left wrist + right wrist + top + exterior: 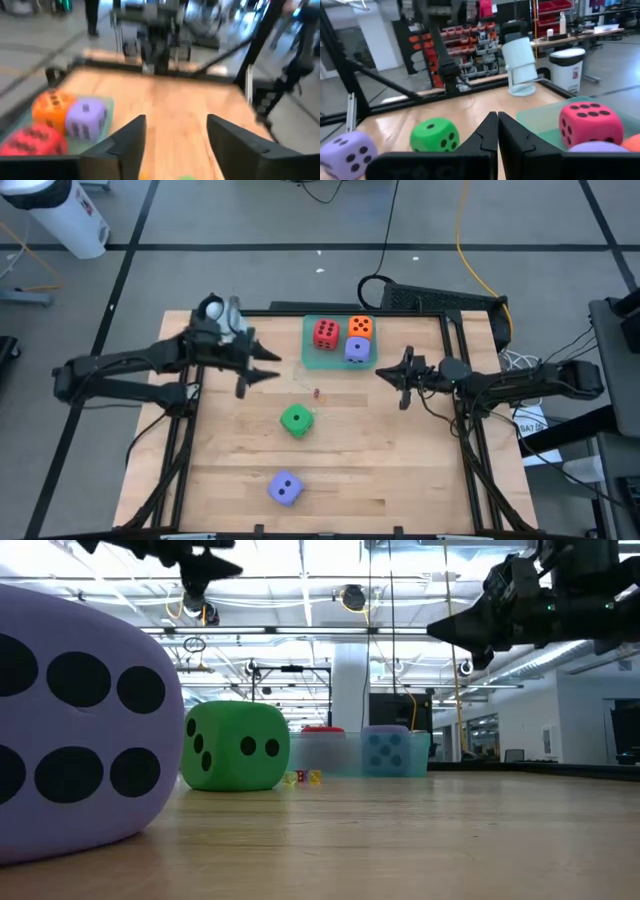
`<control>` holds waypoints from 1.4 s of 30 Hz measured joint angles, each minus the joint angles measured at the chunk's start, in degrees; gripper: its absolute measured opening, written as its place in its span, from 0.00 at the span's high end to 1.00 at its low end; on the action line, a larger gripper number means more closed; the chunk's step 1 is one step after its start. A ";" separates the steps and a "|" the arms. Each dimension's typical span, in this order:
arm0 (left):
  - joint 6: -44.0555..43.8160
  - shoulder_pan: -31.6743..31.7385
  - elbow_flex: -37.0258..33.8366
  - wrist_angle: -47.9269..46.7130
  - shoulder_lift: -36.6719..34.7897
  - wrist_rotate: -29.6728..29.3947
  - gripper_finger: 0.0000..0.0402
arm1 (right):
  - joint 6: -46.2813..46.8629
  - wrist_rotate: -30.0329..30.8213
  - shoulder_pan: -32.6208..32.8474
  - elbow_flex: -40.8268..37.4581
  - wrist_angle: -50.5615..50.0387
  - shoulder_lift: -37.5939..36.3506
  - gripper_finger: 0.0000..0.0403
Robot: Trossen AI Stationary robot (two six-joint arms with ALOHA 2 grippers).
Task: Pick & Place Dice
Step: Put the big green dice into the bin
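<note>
Left gripper (262, 376): We see it up in the air at the far left side of the table (400, 480). Its two fingers are spread wide, with nothing between them.

Loose purple-blue die (285, 488): It sits alone near the front edge of the table, well away from both arms.

Green die (296, 420): It sits in the middle of the table, between the two arms. We think this is the one to get next, because it is nearest to the open left gripper.

Tiny bits (317, 393): A few very small bits lie on the wood between the green die and the tray. They look like tiny dice.

Green tray (311, 358): It is flat and lies at the far middle of the table. Three dice are on it already.

Red die (325, 333): On the tray, on its left side.

Orange die (361, 327): On the tray, just beside the red die.

Second purple-blue die (357, 350): On the tray, just in front of the orange die.

Right gripper (386, 374): It hangs in the air just right of the tray. Its fingers are pressed together and hold nothing.

How we would do it well: We would bring the open fingers straight down over the green die, one finger on each flat side. We would squeeze softly, since the die looks squishy. Then we would lift it high, so it does not bump the dice on the tray, and set it in the bare front left part.
</note>
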 joint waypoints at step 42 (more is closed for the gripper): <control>34.78 -18.57 35.40 -46.66 48.91 -9.94 0.00 | -1.56 -5.58 -0.47 0.04 -3.89 -0.45 0.99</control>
